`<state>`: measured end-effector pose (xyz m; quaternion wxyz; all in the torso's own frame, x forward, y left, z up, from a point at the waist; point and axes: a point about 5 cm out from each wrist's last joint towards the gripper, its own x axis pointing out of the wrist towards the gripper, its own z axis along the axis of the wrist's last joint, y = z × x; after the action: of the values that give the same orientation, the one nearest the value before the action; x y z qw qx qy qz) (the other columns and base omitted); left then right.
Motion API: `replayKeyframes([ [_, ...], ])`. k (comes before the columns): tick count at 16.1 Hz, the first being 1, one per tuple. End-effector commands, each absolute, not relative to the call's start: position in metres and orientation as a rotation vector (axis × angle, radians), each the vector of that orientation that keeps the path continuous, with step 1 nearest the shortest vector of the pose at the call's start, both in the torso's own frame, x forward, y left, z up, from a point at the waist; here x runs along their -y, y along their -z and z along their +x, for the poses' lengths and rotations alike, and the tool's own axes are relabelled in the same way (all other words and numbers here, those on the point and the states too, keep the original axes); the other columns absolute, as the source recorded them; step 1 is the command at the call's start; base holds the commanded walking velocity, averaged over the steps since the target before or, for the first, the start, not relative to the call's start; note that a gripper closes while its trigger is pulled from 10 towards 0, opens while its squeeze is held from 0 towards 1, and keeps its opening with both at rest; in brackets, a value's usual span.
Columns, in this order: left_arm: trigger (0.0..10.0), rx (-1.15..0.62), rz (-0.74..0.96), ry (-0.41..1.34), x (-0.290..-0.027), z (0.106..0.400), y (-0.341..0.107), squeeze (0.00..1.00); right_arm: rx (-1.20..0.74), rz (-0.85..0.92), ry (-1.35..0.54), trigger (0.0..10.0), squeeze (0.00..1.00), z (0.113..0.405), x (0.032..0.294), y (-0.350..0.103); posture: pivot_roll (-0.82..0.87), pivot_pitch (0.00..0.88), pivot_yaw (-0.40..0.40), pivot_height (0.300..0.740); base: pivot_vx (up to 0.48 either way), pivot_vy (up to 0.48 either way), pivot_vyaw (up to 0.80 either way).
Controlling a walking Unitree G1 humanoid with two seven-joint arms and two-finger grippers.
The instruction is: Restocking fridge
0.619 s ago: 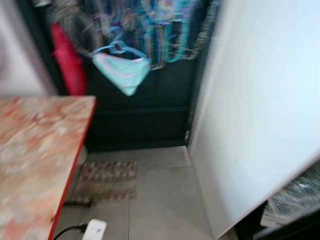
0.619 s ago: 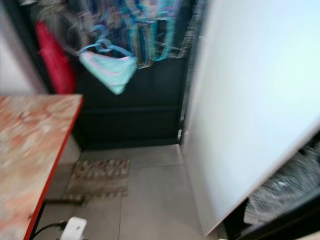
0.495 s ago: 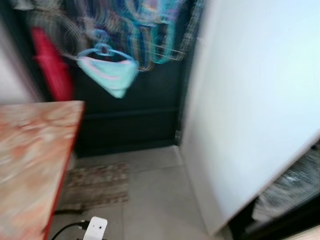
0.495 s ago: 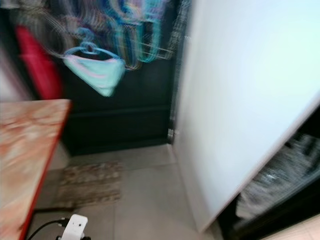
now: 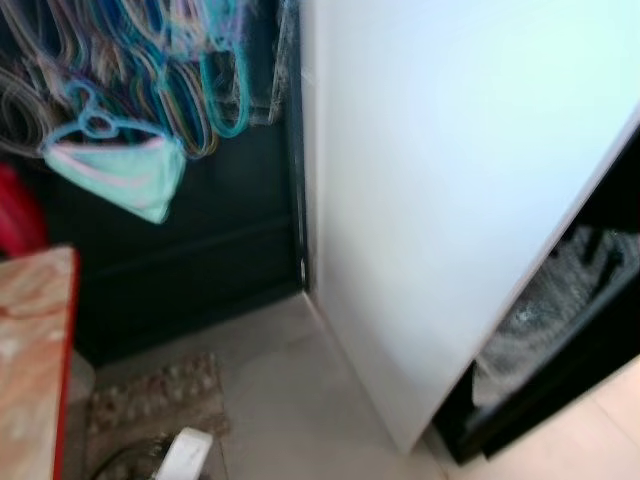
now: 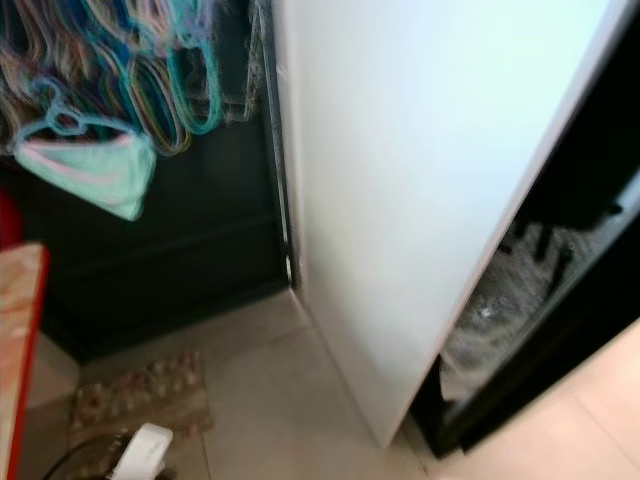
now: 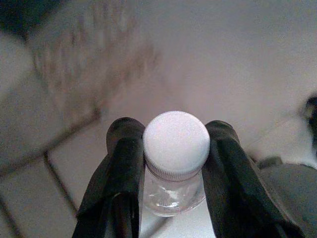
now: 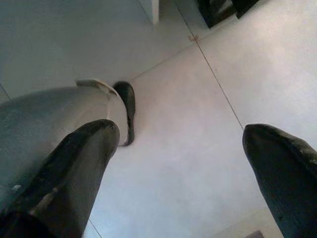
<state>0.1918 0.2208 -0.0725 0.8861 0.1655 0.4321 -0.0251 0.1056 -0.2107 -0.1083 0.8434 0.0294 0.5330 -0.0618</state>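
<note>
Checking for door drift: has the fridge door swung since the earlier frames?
No. The view panned right; the fridge door still meets the dark wall at the same corner.

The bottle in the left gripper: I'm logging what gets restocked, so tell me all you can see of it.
The bottle is small and clear, glass or plastic, with a white ribbed screw cap, closed. The left gripper has its jaws shut on it just under the cap, one black finger on each side. It hangs above the tiled floor. Its contents and label cannot be made out.

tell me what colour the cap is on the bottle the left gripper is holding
White, on a clear bottle; the cap shows best in the left wrist view, between the left gripper fingers.
</note>
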Motion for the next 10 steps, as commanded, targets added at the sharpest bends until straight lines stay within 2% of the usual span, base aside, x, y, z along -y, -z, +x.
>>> replayKeyframes([
  [1, 10.0, -0.946, 0.358, 0.026, -0.23, 0.181, 0.076, 0.0, -1.127, 0.047, 0.099, 10.0, 0.0, 0.109, 0.204, 0.109, 0.02, 0.016, 0.031, 0.74, 0.0, -0.274, -0.8],
  [2, 10.0, -0.948, 0.354, 0.026, -0.231, 0.182, 0.076, 0.0, -1.119, 0.055, 0.106, 10.0, 0.0, 0.111, 0.203, 0.108, 0.02, 0.011, 0.034, 0.74, 0.0, -0.277, -0.8],
  [10, 10.0, -0.969, 0.288, 0.007, -0.22, 0.174, 0.082, 0.0, -1.112, 0.194, 0.301, 10.0, 0.0, 0.099, 0.206, 0.111, 0.0, 0.02, 0.028, 0.74, 0.0, 0.0, -0.8],
])
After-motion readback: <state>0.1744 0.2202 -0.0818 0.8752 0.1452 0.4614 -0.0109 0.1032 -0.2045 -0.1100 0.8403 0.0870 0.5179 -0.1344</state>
